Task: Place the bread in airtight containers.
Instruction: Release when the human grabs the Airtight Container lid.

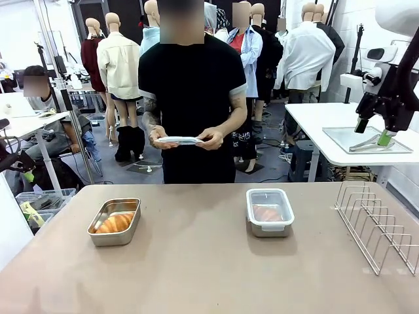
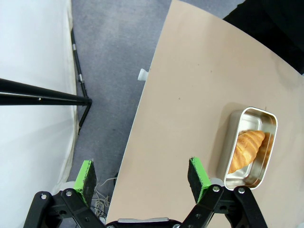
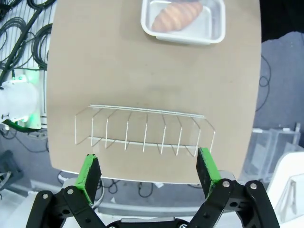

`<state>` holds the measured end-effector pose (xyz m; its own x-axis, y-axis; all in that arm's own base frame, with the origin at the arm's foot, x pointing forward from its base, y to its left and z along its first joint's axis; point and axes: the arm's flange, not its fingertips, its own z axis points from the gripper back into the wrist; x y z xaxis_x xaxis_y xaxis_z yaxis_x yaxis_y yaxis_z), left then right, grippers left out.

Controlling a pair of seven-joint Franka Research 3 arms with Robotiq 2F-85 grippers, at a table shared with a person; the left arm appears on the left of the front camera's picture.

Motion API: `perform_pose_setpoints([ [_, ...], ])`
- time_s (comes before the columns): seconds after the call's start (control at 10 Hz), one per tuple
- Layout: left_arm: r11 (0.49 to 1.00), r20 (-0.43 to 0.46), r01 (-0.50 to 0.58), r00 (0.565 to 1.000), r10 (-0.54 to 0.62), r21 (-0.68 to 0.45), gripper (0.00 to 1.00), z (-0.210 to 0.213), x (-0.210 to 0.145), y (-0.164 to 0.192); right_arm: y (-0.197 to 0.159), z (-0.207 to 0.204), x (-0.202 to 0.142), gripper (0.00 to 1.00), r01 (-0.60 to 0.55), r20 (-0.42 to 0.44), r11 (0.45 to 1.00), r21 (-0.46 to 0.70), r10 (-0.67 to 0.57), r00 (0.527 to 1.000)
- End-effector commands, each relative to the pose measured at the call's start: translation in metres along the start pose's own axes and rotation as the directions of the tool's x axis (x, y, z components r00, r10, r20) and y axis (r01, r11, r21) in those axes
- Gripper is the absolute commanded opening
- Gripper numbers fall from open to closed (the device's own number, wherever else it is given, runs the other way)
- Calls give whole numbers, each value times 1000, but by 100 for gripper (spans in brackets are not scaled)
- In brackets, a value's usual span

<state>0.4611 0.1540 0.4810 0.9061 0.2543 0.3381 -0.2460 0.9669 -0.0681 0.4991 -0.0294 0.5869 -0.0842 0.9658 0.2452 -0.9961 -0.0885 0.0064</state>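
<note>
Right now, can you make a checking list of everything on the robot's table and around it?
Surface: tan table, bare between the things.
Job's things: open steel pan with a croissant inside, no lid; lidded container with another croissant under its clear lid.
Spare lid: lid held in the person's hands at the far side.
Clutter: wire rack on the table's right.
Grippers: left gripper open, holding nothing; right gripper open, above the rack.
Cables: loose cables on the floor.
Surroundings: a white table behind.
</note>
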Motion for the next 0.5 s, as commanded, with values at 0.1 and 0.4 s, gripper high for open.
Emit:
perform_pose_setpoints([
  [0.1, 1000, 5, 3, 1000, -3, 21, 100, 1, -2, 1, 1, -1, -1, 100, -2, -9, 1000, 5, 3, 1000],
  [0.4, 1000, 5, 3, 1000, -3, 21, 100, 1, -2, 1, 1, -1, -1, 100, -2, -9, 1000, 5, 3, 1000],
])
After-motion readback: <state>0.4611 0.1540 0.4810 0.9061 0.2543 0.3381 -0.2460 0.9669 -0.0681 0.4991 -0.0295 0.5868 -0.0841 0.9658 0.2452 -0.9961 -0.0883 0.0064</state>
